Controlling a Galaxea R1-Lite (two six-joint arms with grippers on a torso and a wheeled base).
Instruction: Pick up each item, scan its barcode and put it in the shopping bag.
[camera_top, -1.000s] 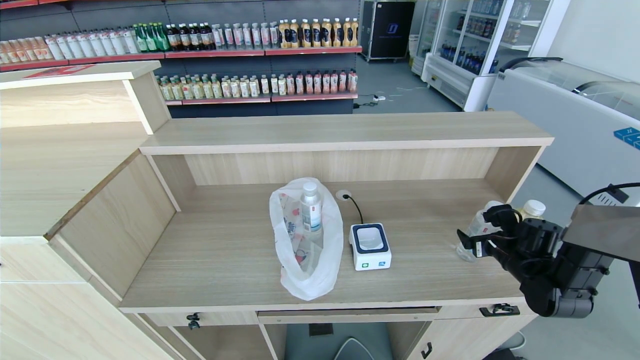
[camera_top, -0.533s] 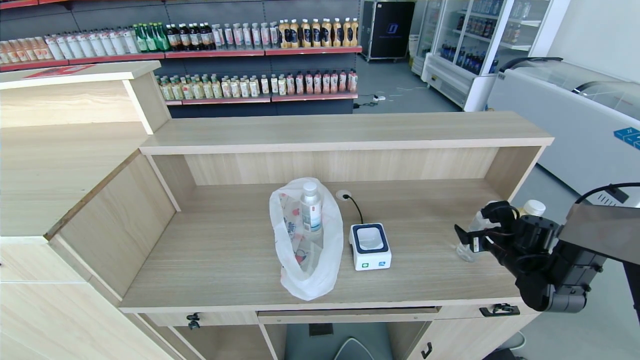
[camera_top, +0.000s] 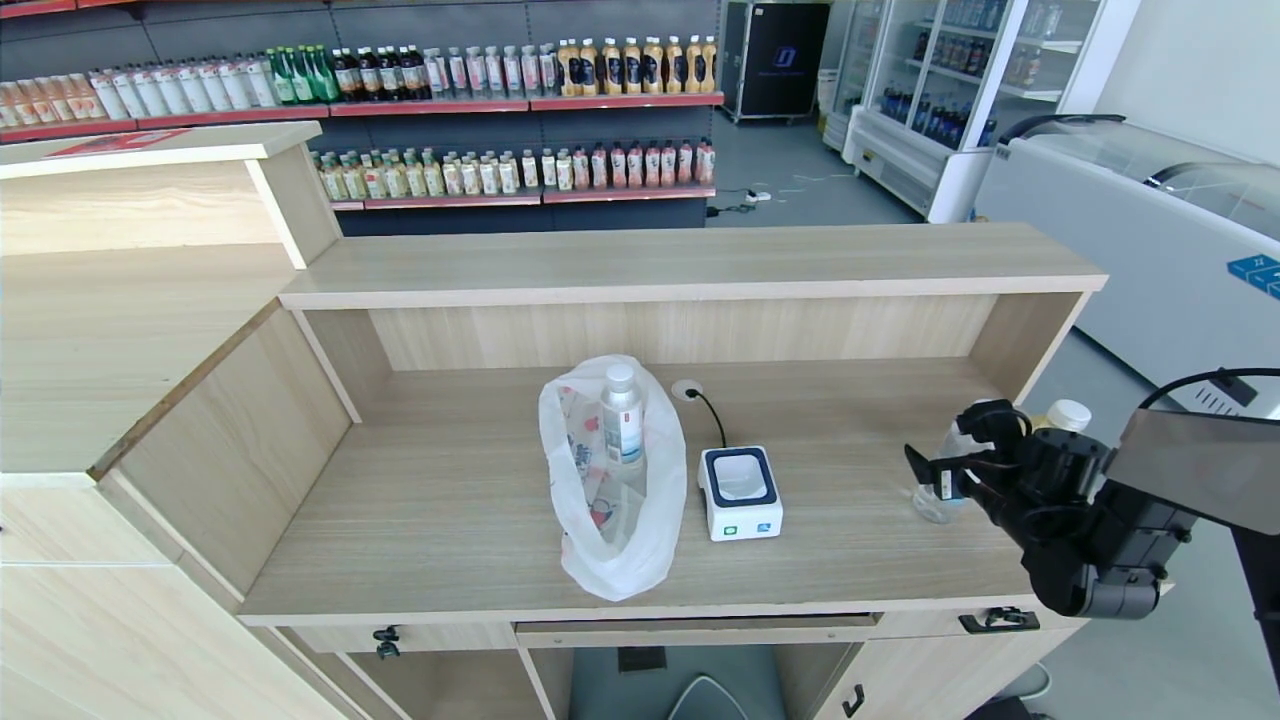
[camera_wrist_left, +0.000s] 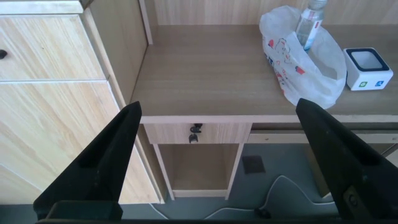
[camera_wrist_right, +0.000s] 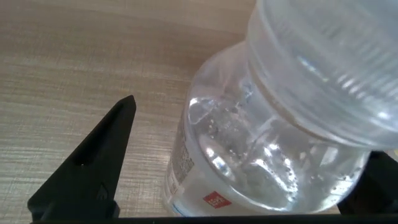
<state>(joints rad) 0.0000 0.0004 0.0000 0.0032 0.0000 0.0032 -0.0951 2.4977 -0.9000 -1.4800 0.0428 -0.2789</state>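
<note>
A clear water bottle (camera_top: 938, 503) stands at the right end of the wooden counter (camera_top: 450, 500). My right gripper (camera_top: 945, 452) is open at its upper part, one finger on each side. In the right wrist view the bottle (camera_wrist_right: 280, 162) sits between the dark fingers (camera_wrist_right: 87, 168) of the right gripper (camera_wrist_right: 249, 130), with a gap at the one finger shown whole. A white shopping bag (camera_top: 612, 480) lies mid-counter with a bottle (camera_top: 621, 415) upright inside. The scanner (camera_top: 740, 492) stands beside it. My left gripper (camera_wrist_left: 219, 107) hangs open off the counter's front left.
A second bottle with a white cap (camera_top: 1067, 414) stands just behind the right arm. The scanner's cable (camera_top: 712, 415) runs to a hole in the counter. A raised back ledge (camera_top: 690, 260) and side walls box in the work surface. Drawers (camera_wrist_left: 50, 93) stand at the left.
My right gripper has edged a little leftward and further onto the clear bottle. The bag, scanner and bottles have stayed in place.
</note>
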